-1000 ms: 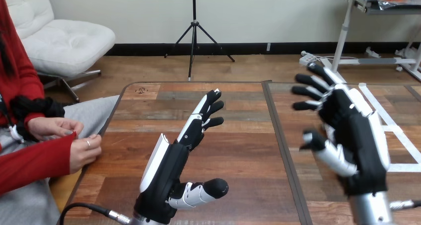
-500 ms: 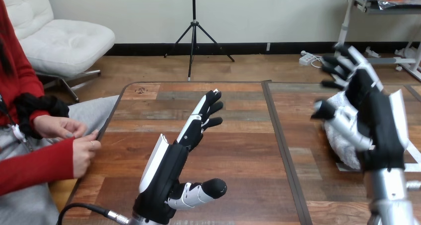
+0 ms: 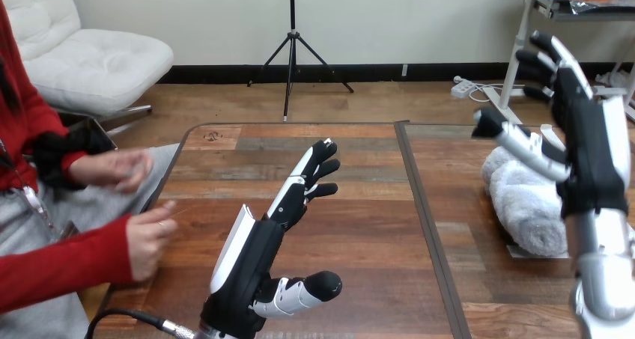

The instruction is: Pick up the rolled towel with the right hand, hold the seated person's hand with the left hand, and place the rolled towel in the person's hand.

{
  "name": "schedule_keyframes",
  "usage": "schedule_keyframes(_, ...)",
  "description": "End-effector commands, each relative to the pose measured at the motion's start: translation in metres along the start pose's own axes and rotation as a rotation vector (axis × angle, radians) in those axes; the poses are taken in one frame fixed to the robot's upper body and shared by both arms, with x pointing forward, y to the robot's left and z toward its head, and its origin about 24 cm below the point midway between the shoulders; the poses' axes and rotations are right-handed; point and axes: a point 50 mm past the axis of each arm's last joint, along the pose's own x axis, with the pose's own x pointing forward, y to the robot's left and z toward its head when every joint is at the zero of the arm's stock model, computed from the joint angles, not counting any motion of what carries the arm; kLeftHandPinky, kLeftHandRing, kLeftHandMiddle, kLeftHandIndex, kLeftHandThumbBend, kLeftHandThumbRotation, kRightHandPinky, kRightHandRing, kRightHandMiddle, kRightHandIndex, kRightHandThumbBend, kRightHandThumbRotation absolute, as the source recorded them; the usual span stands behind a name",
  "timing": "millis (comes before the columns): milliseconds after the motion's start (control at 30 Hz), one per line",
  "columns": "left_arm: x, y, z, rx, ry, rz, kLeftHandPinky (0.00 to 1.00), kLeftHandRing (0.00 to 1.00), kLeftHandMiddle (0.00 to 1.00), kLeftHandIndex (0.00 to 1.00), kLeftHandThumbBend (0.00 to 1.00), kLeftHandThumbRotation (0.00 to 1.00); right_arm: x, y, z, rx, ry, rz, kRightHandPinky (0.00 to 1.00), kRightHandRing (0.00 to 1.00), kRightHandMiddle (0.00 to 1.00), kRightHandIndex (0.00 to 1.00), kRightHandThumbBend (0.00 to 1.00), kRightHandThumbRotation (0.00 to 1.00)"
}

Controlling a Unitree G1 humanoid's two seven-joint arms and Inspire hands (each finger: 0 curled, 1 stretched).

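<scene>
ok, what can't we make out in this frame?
Rolled towel: its right end is covered by the right hand and forearm in the head view.
Right hand to towel: they overlap in the view, so I cannot tell how far apart they are.
Person's upper hand: blurred by motion, finger pose unreadable.
Person's lower hand: fingers curled, its inside hidden.

The rolled towel (image 3: 526,204) was pale grey. The table (image 3: 359,212) showed brown wood planks, some greyish. The left hand (image 3: 251,268) and right hand (image 3: 591,148) were black with white shells.
</scene>
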Motion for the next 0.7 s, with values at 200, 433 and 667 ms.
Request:
schedule_keyframes(200,0.011,0.006,0.007,0.004,-0.067,0.013,0.84,0.92,0.96,0.96,1.0,0.87,0.047,-0.016,0.029,-0.112,-0.073,-0.053,0.85,0.89,0.88,0.94,1.0,0.59)
schedule_keyframes(433,0.01,0.006,0.007,0.017,-0.064,0.01,0.83,0.92,0.96,0.96,1.0,0.9,0.061,-0.021,0.028,-0.166,-0.028,-0.038,0.87,0.91,0.9,0.95,1.0,0.59)
schedule_keyframes(667,0.009,0.006,0.008,0.005,-0.062,0.009,0.83,0.92,0.95,0.96,1.0,0.9,0.072,-0.024,0.024,-0.191,0.019,-0.027,0.85,0.9,0.91,0.96,1.0,0.58)
